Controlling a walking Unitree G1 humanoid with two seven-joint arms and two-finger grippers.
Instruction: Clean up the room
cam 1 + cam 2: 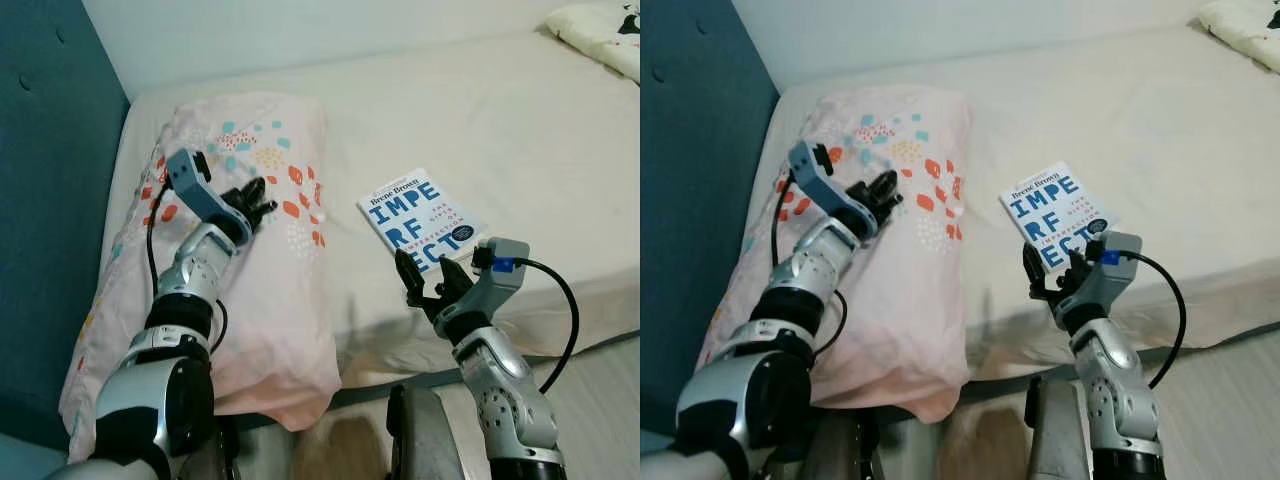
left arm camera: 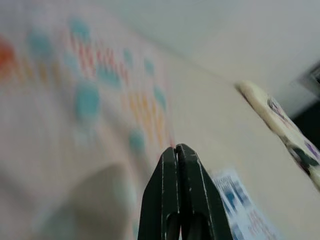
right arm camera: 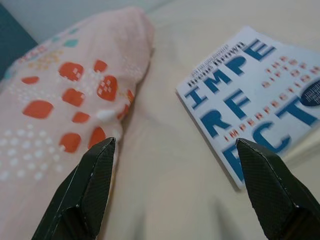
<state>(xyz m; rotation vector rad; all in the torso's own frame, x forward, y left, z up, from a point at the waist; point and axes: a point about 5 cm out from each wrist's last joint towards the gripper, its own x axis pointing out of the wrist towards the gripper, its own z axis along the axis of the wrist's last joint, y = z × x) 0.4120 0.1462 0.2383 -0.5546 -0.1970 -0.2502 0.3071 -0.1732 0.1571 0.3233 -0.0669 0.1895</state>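
Book (image 1: 421,219): white paperback with blue lettering, lying flat and face up on the bed, near its front edge, turned at an angle; just beyond the right tool and apart from it.
Headboard (image 1: 45,180): teal, padded, at the far left, alongside the bed.
Pink pillow (image 1: 250,260): long, with orange and teal spots, lying on the left part of the bed; its near end hangs over the front edge; a strip of bare sheet lies between it and the book.
Left tool (image 1: 255,200): held over the middle of the pink pillow, fingers pressed together in the left wrist view, nothing between them.
Bed (image 1: 480,110): cream sheet, wrinkled near the front edge by the book.
Right tool (image 1: 432,283): at the bed's front edge, just short of the book's near corner; fingers spread wide and empty, pointing at the sheet between pillow and book.
Second pillow (image 1: 600,30): cream with dark print, at the far right corner of the bed.
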